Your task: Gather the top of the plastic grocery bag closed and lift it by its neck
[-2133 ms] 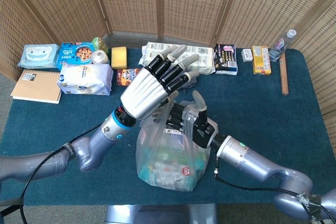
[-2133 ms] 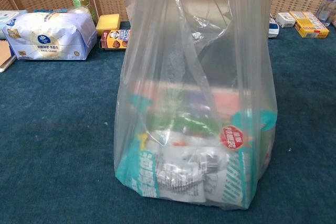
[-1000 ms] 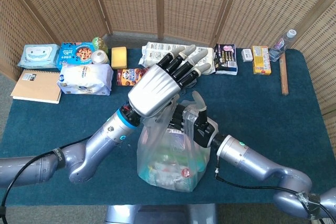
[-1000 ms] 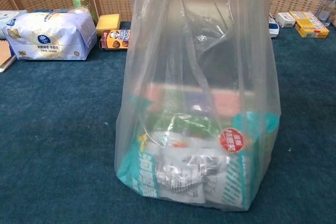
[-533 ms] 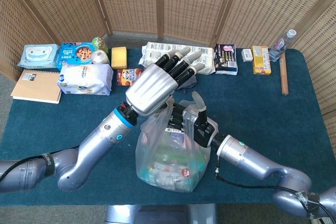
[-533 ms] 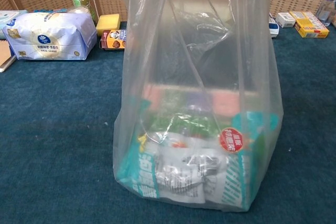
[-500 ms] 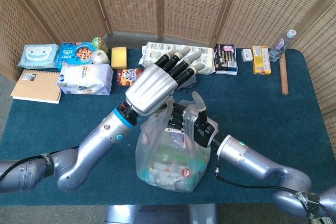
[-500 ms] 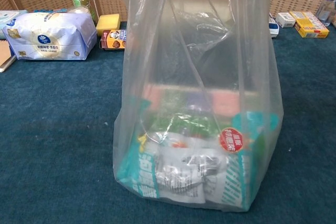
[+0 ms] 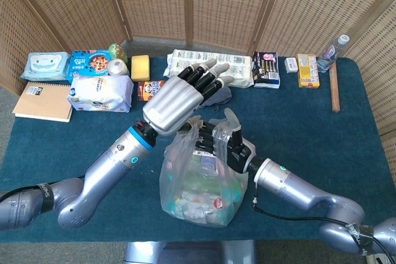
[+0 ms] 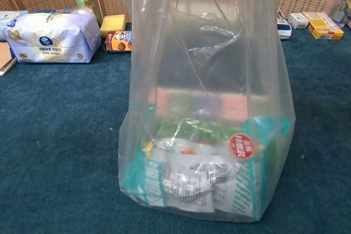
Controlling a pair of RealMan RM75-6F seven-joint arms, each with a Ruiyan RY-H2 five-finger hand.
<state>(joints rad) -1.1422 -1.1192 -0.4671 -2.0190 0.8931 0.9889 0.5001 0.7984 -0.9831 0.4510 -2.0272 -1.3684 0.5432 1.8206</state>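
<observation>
Near the front edge of the dark blue carpeted table (image 9: 297, 122), the clear plastic grocery bag (image 10: 205, 135) of packets is standing upright. The right hand (image 9: 224, 143) is gripping its top; the left hand (image 9: 179, 98) is hovering above, fingers spread, holding nothing. Advisably, it should be bunching the loose film into one neck before lifting.

Folding wicker screen (image 9: 185, 4) with wooden frames closes off the back, woven tan panels angled at the sides. In front of it, a table (image 9: 346, 146) covered in dark teal carpet-like cloth. Grey floor strip at left edge. Even, soft indoor light.
</observation>
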